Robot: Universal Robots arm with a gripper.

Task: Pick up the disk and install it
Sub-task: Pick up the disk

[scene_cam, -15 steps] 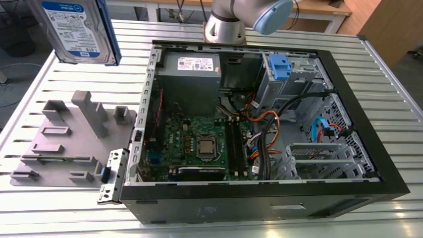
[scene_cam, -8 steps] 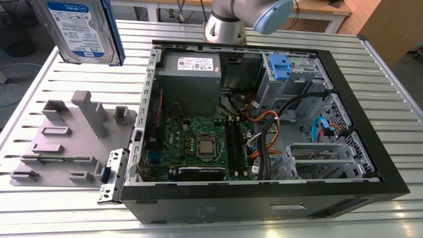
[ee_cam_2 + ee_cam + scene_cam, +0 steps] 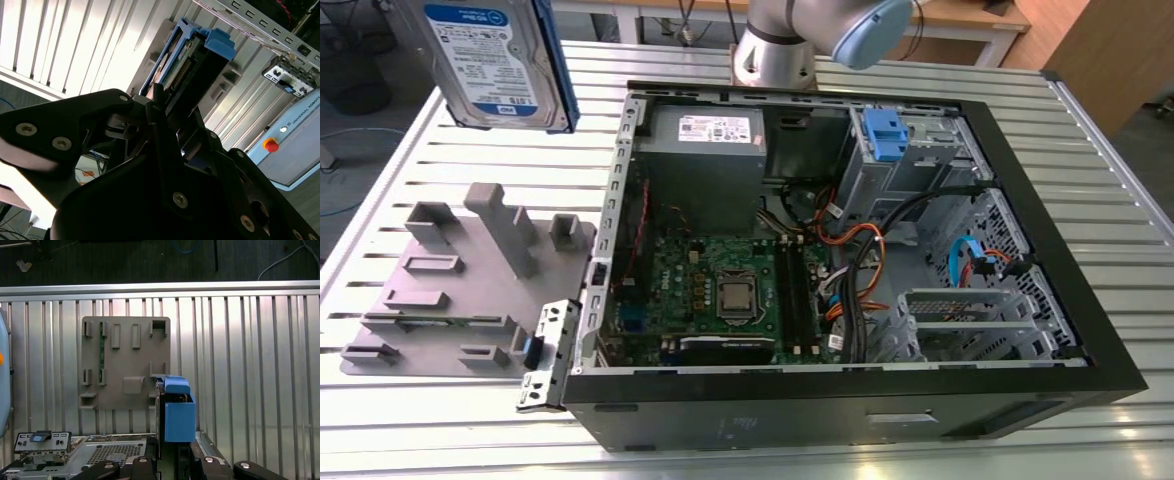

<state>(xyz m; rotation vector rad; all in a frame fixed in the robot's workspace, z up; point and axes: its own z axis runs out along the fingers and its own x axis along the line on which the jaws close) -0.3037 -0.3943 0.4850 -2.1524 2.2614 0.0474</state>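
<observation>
Disk [image 3: 500, 60] hangs in the air near the grey fixture plate [image 3: 454, 290], clamped tight in the claw [image 3: 167, 107].

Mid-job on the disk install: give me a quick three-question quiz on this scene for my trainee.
1. True or false: the disk is already seated in the case.
2. What holds the disk? A) the hand B) the power supply C) the table
3. Fill in: the carrier framing the disk is coloured ____.
Key: 1 false, it is up in the air outside the case; 2 A; 3 blue.
</observation>
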